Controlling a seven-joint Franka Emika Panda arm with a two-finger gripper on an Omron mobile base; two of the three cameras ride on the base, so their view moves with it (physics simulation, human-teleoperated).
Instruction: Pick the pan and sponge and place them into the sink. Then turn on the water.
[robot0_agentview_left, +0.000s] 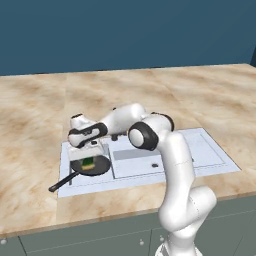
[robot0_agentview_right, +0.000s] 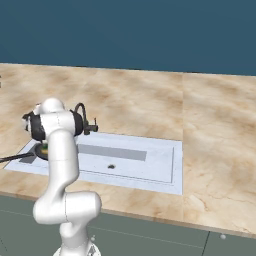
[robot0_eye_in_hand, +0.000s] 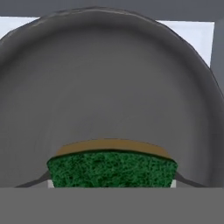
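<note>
1. At the far left of the left base view, the pan (robot0_agentview_left: 95, 165) is seen resting in the smaller basin of the sink (robot0_agentview_left: 200, 170), its long handle pointing toward 8 o'clock and reaching out over the sink's rim. This part of the task is judged to be done.

2. The sponge (robot0_agentview_left: 88, 164) is seen over the middle of the pan, green face up with a yellow layer beneath. In the hand view the sponge (robot0_eye_in_hand: 112, 168) fills the lower centre at 6 o'clock, with the pan's grey floor (robot0_eye_in_hand: 109, 87) spread behind it.

3. The gripper (robot0_agentview_left: 90, 156) is held directly above the sponge. Whether the sponge is already lying on the pan or is just above it cannot be told. The fingers themselves are not clearly made out, so how wide they stand, and whether the sponge is gripped or released, cannot be told.

4. Toward the right, the longer basin is seen with its round drain hole, at roughly 3 o'clock from the pan.

5. In the right base view the slim black faucet (robot0_agentview_right: 86, 122) is seen behind the arm's elbow; no stream is seen from it. Turning on the water is judged to be left, once the sponge is confirmed down in the sink.
</note>
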